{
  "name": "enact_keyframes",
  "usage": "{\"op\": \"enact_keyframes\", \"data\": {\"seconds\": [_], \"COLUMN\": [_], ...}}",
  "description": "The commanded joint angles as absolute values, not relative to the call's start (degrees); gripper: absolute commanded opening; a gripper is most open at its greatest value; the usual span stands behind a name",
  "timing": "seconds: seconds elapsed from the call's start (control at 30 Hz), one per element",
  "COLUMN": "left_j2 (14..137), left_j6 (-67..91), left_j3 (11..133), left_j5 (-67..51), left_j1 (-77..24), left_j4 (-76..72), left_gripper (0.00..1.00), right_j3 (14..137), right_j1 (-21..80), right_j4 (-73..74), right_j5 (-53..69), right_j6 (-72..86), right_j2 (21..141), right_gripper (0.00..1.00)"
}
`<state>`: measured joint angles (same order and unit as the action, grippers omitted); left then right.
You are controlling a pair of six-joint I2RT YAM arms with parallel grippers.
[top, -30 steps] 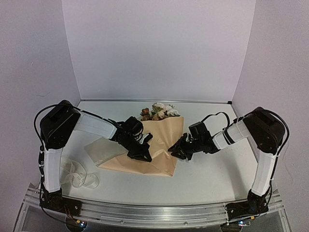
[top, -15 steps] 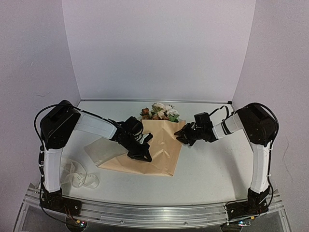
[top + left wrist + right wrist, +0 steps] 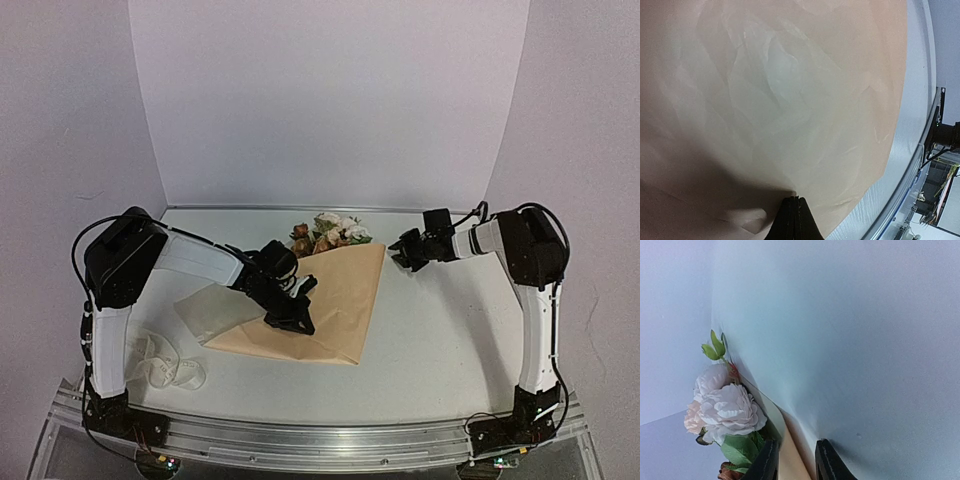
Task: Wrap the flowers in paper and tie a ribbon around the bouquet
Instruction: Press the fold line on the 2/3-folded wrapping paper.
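Peach-tan paper (image 3: 340, 300) is lying folded flat in the middle of the overhead frame, on a white table (image 3: 440, 350). The flowers (image 3: 330, 233) are tucked under it, with pink, rust and cream rose heads and green leaves poking out past its upper edge, toward the back wall. The left gripper (image 3: 298, 322) is resting on the paper's lower left part with its jaws pressed together. In the left wrist view the dark tips are meeting against the creased sheet, and it is unclear whether they are pinching a fold. The right gripper (image 3: 404, 250) is hanging just right of the paper's upper right corner, with a narrow gap between its fingers and nothing held in them. A pale, whitish sheet (image 3: 210, 310) is sticking out from under the paper's left side. The ribbon (image 3: 165, 368) is lying loosely looped in the lower left of the frame, close to the paper's lower left corner.
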<state>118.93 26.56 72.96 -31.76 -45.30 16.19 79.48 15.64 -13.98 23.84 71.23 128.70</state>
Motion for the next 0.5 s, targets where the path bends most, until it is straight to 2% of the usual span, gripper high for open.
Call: {"op": "enact_keyframes", "data": {"seconds": [0.0,0.17,0.33,0.47], "left_j2": [117.9,113.3,109.0,103.8], "left_j6": [26.2,27.7,30.5,33.2], "left_j3": [75.0,77.6,76.8,73.6], "left_j5": [-28.0,-26.1,-24.7,-23.0], "left_j1": [-44.9,-44.9,-44.9,-44.8], "left_j4": [18.7,17.6,16.3,16.7], "left_gripper": [0.07,0.17,0.2,0.22], "right_j3": [84.0,79.8,74.2,70.0], "right_j1": [15.6,16.9,24.3,31.9], "right_j4": [-1.0,9.3,20.4,22.2], "right_j5": [27.4,29.6,28.7,28.8], "right_j6": [63.5,54.8,43.6,39.4], "right_j2": [123.5,111.3,100.5,97.3], "right_gripper": [0.29,0.29,0.3,0.31]}}
